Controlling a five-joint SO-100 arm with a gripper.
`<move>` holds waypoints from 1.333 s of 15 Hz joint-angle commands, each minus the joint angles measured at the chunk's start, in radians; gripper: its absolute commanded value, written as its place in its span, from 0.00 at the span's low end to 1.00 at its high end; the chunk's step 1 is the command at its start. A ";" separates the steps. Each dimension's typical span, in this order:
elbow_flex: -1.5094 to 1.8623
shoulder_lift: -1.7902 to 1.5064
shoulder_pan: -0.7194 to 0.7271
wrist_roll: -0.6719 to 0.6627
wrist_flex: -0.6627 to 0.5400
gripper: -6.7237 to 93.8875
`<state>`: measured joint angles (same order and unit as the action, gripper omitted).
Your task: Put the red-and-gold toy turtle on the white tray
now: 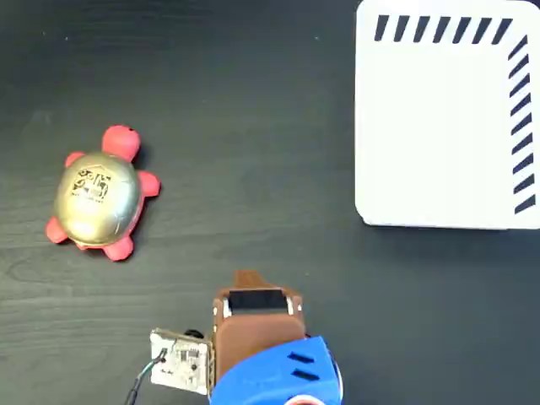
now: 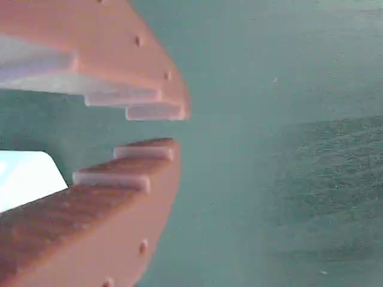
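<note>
The red-and-gold toy turtle (image 1: 99, 196) sits at the left of the dark table in the fixed view, gold shell up and its red head pointing to the top of the picture. At the top right lies the white tray (image 1: 439, 126), with navy stripes along its top and right edges; one white corner of the tray (image 2: 27, 179) shows between the jaws in the wrist view. My gripper (image 1: 246, 277) is at the bottom centre, well apart from both. In the wrist view the gripper (image 2: 170, 130) has its orange jaws nearly together with only a thin gap, holding nothing.
A small circuit board with wires (image 1: 179, 363) hangs at the arm's left side, beside the blue arm body (image 1: 278, 375). Bare dark wood-grain tabletop (image 1: 253, 126) lies between the turtle and the tray.
</note>
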<state>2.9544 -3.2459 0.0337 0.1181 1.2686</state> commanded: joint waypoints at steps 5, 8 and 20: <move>-0.029 -0.008 0.014 0.011 0.009 0.07; -0.029 -0.008 0.014 0.011 0.009 0.07; -0.031 -0.008 0.040 -0.008 0.009 0.07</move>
<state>2.9544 -3.2459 0.0414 0.1150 1.2686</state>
